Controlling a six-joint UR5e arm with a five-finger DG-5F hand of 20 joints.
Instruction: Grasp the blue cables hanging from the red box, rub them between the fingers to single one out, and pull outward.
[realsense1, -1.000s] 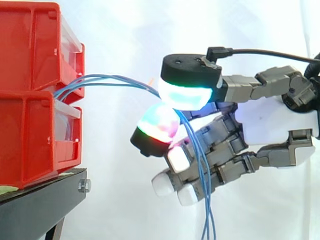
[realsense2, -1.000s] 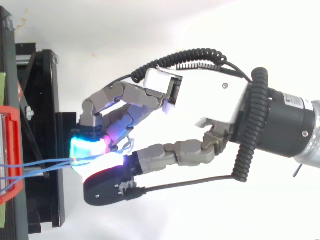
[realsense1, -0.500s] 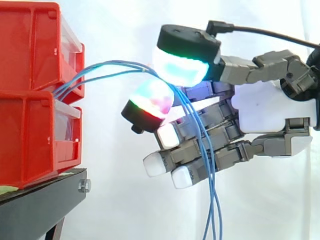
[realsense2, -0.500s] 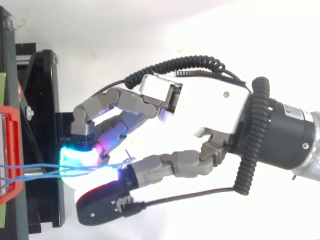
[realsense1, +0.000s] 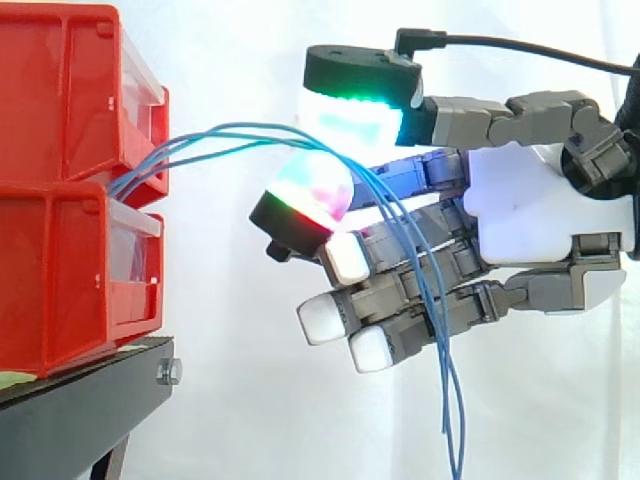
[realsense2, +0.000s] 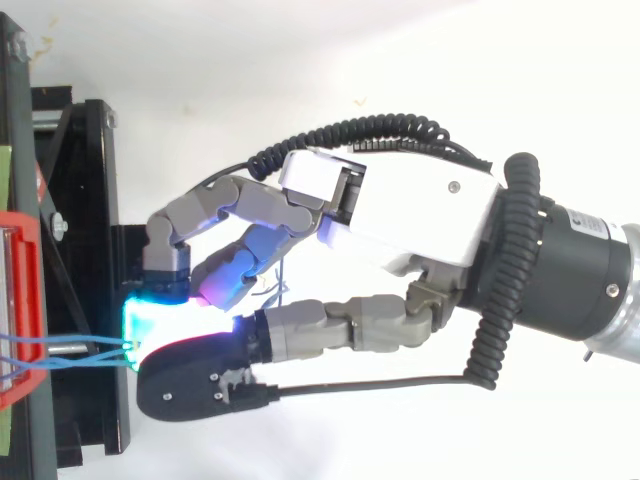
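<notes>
The hand (realsense1: 530, 220) has its fingers (realsense1: 350, 115) pinched on the blue cables (realsense1: 240, 125) arcing from the red box (realsense1: 60, 190), ends dangling

Lighting bright, diffuse and even. White curtain (realsense1: 230, 400) nearly blown out, with no distinct shadows on it; blue cables (realsense1: 240, 126) stand out against it. Glare on the white palm of the robot hand (realsense1: 540, 225). Pads (realsense1: 345, 112) glow green-cyan, halo washing their edges. Top view: black stand (realsense2: 95, 200) dark, little detail.
</notes>
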